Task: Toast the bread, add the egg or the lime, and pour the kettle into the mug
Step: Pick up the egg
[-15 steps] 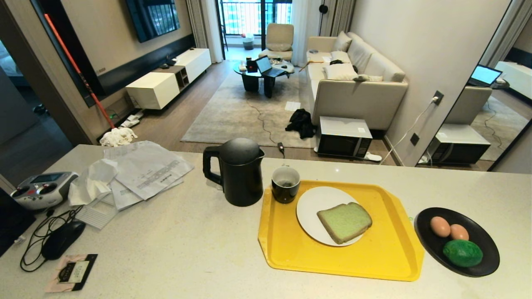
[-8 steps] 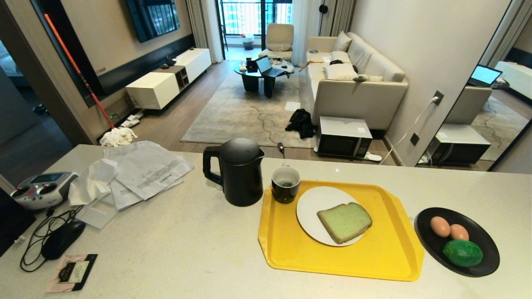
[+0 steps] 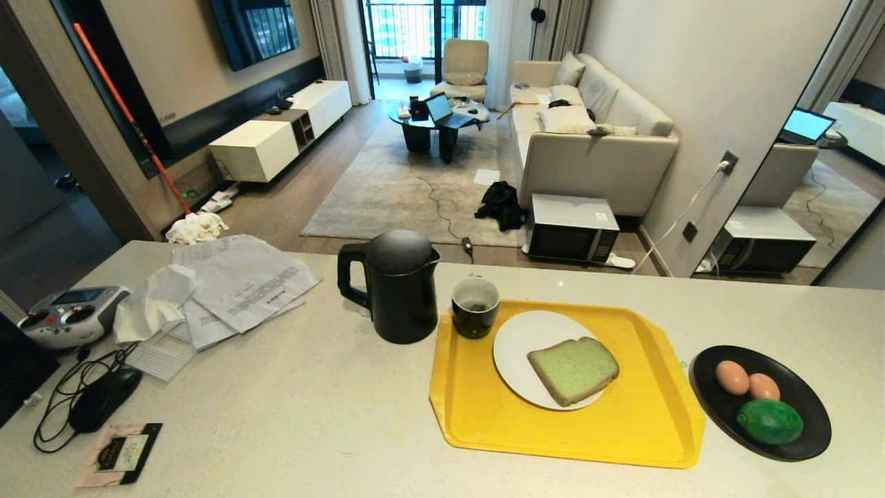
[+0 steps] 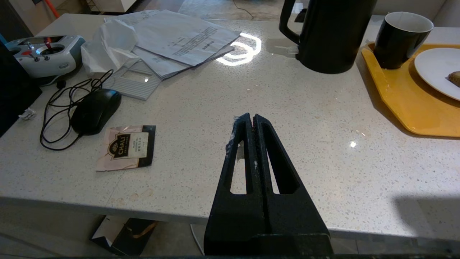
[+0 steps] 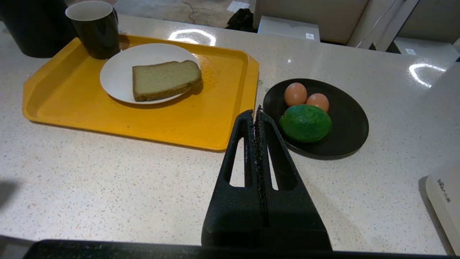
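The bread [image 3: 573,369] [image 5: 165,79] lies on a white plate [image 3: 518,346] on a yellow tray [image 3: 484,422]. The black mug [image 3: 475,307] [image 5: 95,28] stands at the tray's far left corner. To its left, off the tray, stands the black kettle [image 3: 395,286] [image 4: 330,32]. On a black dish [image 3: 802,443] to the tray's right lie two eggs, one egg [image 3: 732,377] [image 5: 295,94] beside the other, and the lime [image 3: 769,421] [image 5: 305,123]. Both grippers hang over the counter's near edge, outside the head view. The left gripper [image 4: 252,117] is shut and empty. The right gripper [image 5: 255,112] is shut and empty.
At the counter's left lie papers [image 3: 235,283], a remote controller [image 3: 69,315], a black mouse with its cable [image 3: 104,398] and a tea sachet [image 3: 121,453]. A white appliance's corner [image 5: 445,194] shows at the right. Beyond the counter is a living room.
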Controlling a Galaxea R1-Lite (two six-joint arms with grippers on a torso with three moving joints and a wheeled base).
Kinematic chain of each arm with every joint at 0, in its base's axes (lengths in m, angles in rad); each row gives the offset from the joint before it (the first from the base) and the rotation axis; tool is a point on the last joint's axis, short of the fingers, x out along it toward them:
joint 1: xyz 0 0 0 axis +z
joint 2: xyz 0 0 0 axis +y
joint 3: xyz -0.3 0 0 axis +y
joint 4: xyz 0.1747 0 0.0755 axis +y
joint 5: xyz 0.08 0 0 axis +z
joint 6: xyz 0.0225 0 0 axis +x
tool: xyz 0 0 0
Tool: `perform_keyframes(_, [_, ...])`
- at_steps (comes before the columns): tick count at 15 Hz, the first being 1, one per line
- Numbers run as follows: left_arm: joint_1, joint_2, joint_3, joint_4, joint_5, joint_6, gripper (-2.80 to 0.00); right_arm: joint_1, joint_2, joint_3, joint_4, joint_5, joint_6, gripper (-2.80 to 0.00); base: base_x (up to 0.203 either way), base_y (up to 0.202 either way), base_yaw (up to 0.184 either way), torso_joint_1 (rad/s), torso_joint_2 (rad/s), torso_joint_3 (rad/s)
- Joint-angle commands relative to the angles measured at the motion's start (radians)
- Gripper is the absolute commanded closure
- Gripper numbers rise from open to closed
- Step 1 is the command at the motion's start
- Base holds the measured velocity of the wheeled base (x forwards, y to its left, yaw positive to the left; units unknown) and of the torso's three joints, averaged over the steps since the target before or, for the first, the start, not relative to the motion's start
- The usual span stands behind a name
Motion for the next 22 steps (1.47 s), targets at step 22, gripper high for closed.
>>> perform_keyframes(22, [0.0,-0.001,0.0,-0.001,0.001,0.0,0.0,0.0,0.002,0.0,0.0,-0.003,0.01,0.0,0.0,0.0,0.0,0.054,-0.1,-0.047])
